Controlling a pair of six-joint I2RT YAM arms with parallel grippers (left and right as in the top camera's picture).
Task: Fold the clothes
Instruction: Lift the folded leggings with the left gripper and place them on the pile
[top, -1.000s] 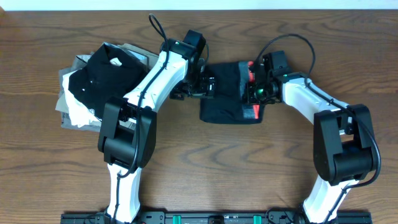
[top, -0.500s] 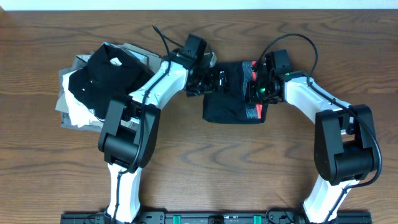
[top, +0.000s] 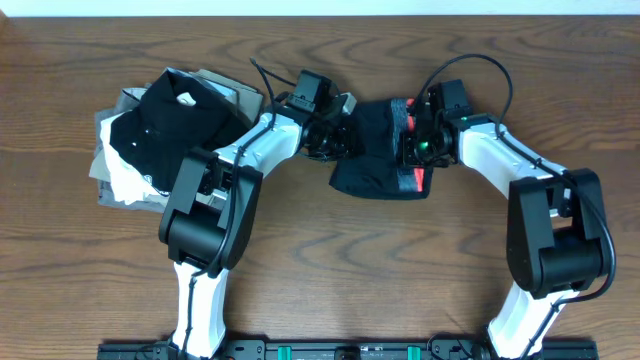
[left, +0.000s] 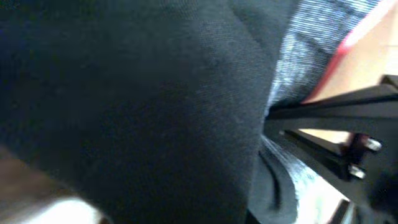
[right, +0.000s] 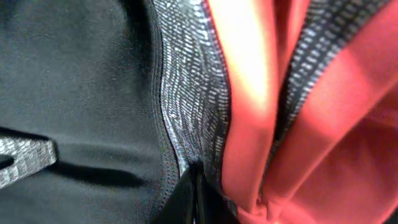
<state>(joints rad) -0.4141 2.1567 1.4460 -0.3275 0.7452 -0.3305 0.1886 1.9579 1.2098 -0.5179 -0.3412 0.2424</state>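
The leggings lie bundled at the far middle of the tabletop, between the two arms. The left tool is closed on their black left edge. The right tool is closed, pinching the leggings at the grey and coral waistband. A pile of other garments sits far left.

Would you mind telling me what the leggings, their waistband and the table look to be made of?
The leggings: likely thin stretchy knit, matte black; fine weave, soft folds. The waistband: seemingly ribbed elastic knit, heathered grey with smooth coral trim. The table: wood or wood-look laminate, brown grain; which, unclear.
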